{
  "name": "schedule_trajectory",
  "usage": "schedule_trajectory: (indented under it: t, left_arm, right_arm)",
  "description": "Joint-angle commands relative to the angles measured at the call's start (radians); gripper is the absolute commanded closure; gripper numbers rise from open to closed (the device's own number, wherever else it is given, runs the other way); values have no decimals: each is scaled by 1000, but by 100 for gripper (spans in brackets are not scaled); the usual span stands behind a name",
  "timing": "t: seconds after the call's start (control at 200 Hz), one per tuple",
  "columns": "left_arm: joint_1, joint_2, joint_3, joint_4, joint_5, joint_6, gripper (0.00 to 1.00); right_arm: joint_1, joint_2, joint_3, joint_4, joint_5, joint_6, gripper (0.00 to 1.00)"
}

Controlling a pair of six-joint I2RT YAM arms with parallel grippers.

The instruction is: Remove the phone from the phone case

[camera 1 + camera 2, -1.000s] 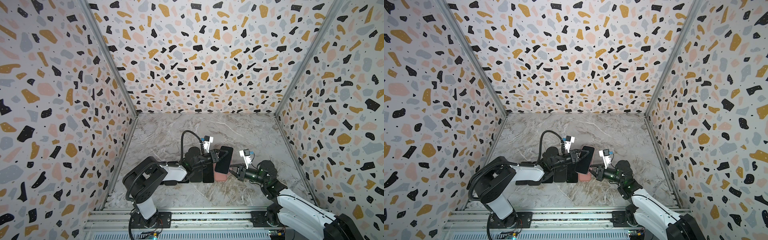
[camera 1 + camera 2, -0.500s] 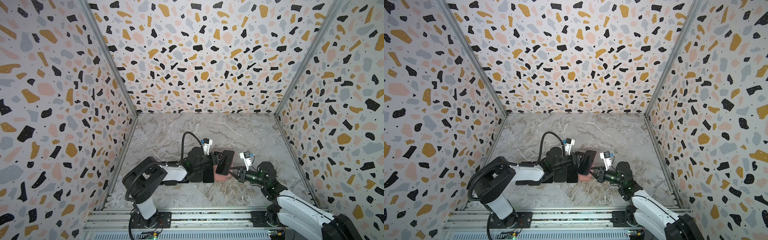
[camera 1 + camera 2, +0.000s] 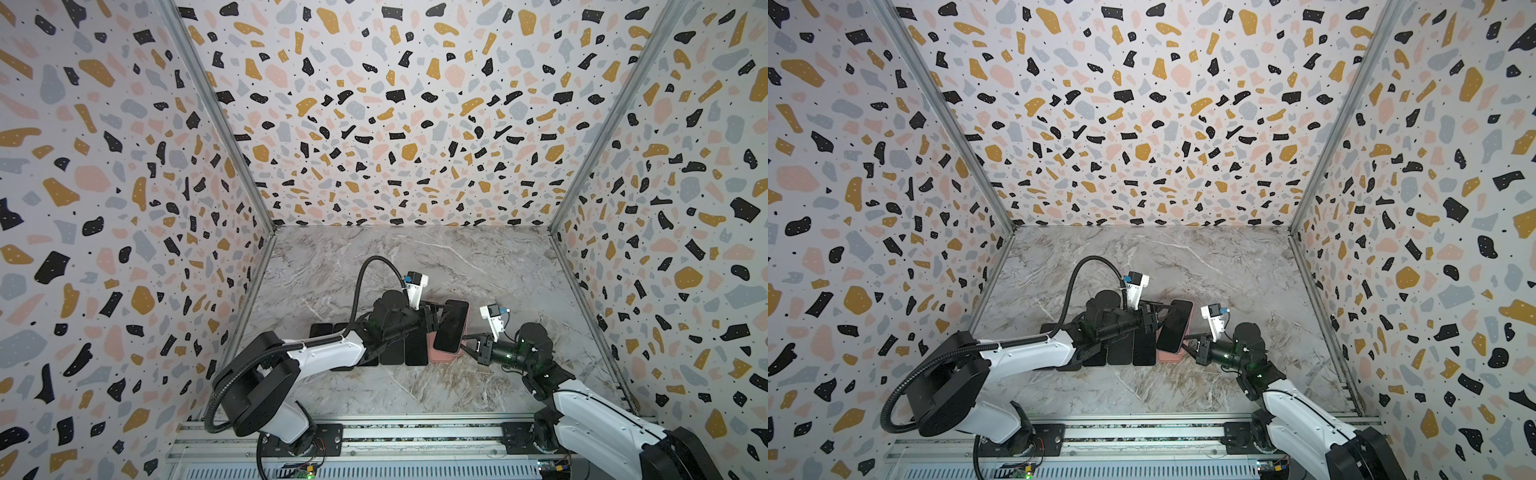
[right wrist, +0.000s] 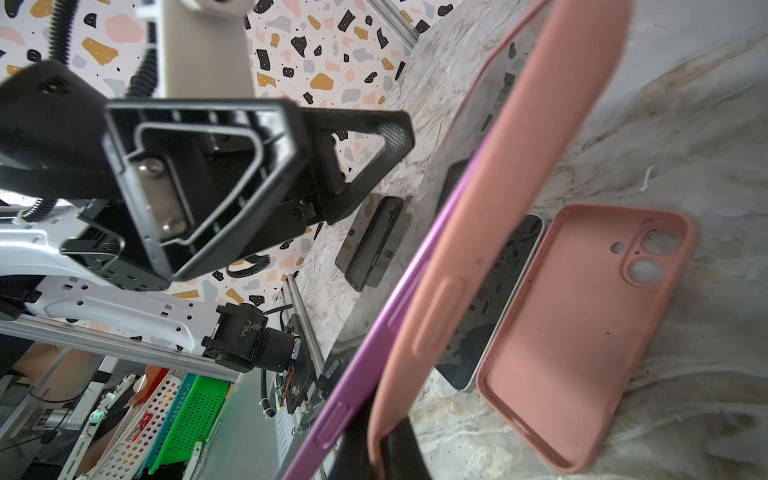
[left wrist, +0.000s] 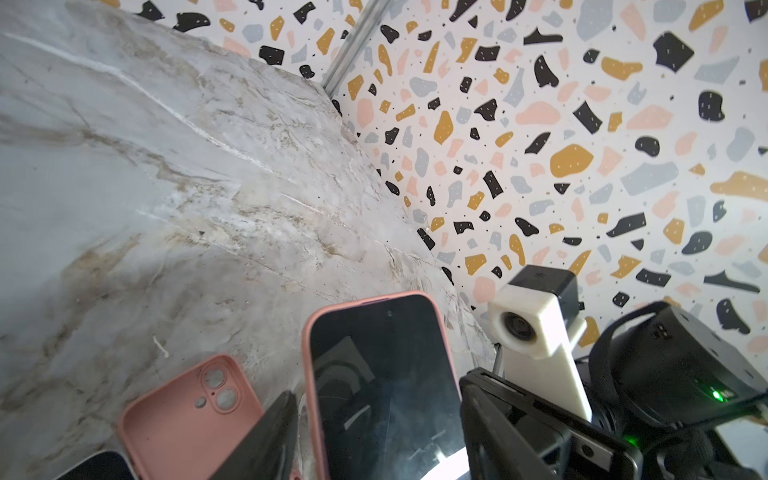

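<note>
— Firstly, the surface and enclosure?
— One grey-white marble-patterned tabletop, walled on three sides by terrazzo-speckled panels in pink, ochre, grey and black. A ribbed aluminium rail along the front edge carries both arm bases.

— Other items on the surface?
— There is a row of black slab phones lying flat, side by side, left of centre. Just right of that row lies an empty pink case, cavity up, camera cut-outs visible. It is just beside a white-edged phone.

— Obstructions?
— The left arm and its black corrugated cable hose cross above the row and hide part of it in both top views. The raised phone overhangs the empty pink case, so only that case's near end shows from above.

— Task item?
— One dark-screened phone with a purple edge sits in its pink silicone phone case. It is held tilted above the table between the two arms, screen up. The purple edge shows beside the pink wall in the right wrist view. How far it has lifted from the case cannot be told.

— Pincers?
— The right gripper is clenched on the lower end of the pink silicone phone case. The left gripper is released, jaws spread either side of the phone's upper end. Contact with it is not determinable.
</note>
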Motion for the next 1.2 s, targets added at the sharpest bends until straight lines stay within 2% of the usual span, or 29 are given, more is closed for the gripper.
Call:
schedule_trajectory:
  t: [0.0, 0.1, 0.255, 0.506, 0.671, 0.751, 0.941, 1.021, 1.091, 1.191]
  left_arm:
    - [-12, -19, 24, -109, -37, 124, 35]
    - [-65, -52, 45, -207, -105, 214, 35]
    - [-169, -109, 85, -363, -283, 384, 35]
    - [-321, -185, 53, -389, -476, 551, 35]
    - [-427, -171, 61, -414, -638, 658, 35]
    - [-464, -145, 78, -431, -714, 687, 35]
    - [-513, -63, 132, -458, -797, 743, 37]
    - [-526, -28, 150, -461, -835, 757, 38]
    - [-533, -6, 160, -455, -914, 760, 40]
    - [-535, 7, 168, -446, -954, 771, 43]
  right_arm:
    - [-6, -10, 10, 40, -22, -24, 100]
    - [-9, -5, 10, 36, -24, -23, 100]
    - [-11, 5, 16, 35, -31, -23, 100]
    - [-18, 10, 15, 35, -37, -22, 100]
    - [-23, 9, 16, 30, -38, -22, 100]
    - [-24, 9, 13, 31, -40, -21, 100]
    - [-25, 11, 10, 43, -45, -13, 100]
    - [-26, 9, 10, 47, -47, -11, 100]
    - [-27, 9, 9, 49, -51, -10, 100]
    - [-27, 7, 9, 48, -54, -9, 100]
